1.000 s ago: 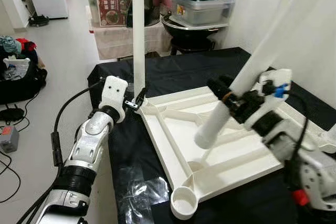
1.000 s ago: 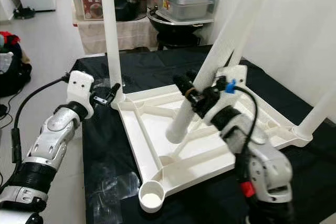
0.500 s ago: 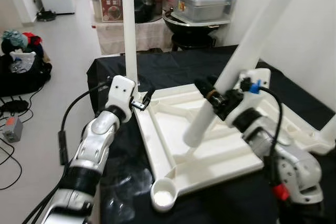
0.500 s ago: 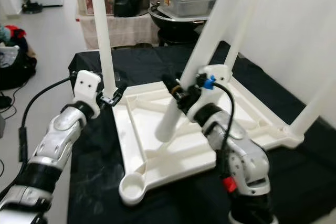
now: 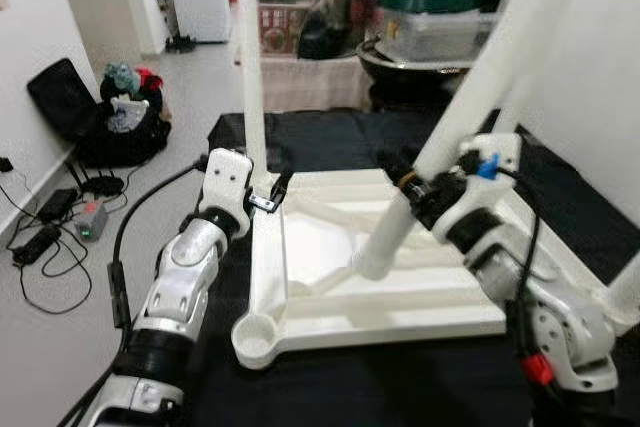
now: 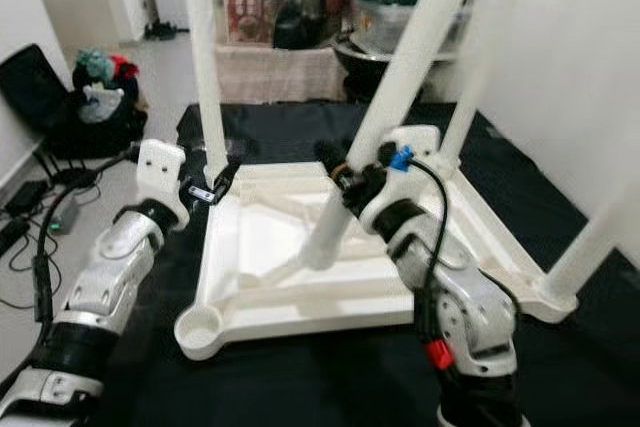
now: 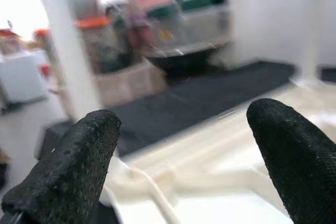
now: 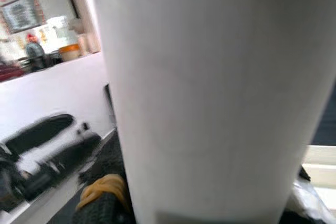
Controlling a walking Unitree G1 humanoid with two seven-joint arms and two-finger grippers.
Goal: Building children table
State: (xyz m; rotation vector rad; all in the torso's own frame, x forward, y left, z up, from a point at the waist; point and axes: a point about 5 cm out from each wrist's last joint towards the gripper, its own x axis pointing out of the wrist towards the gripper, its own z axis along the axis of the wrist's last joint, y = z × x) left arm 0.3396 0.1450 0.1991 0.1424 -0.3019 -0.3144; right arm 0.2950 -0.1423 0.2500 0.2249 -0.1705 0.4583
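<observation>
Fingers of right gripper (image 5: 418, 190) clamped on loose white leg (image 5: 455, 127), tilted over upturned white tabletop (image 5: 400, 287) | left gripper (image 5: 272, 192) fingers apart at tabletop's far-left corner, beside upright leg (image 5: 250, 77) | tabletop on black-clothed table (image 5: 330, 142) | storage bins (image 5: 440, 27) beyond far edge

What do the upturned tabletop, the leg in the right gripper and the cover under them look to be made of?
Tabletop: likely moulded white plastic, semi-gloss, judging by the cast ribs and the round corner socket. Leg held by the right gripper: smooth white tube, probably plastic too; metal cannot be excluded. Cover: black, matte, apparently fabric.
</observation>
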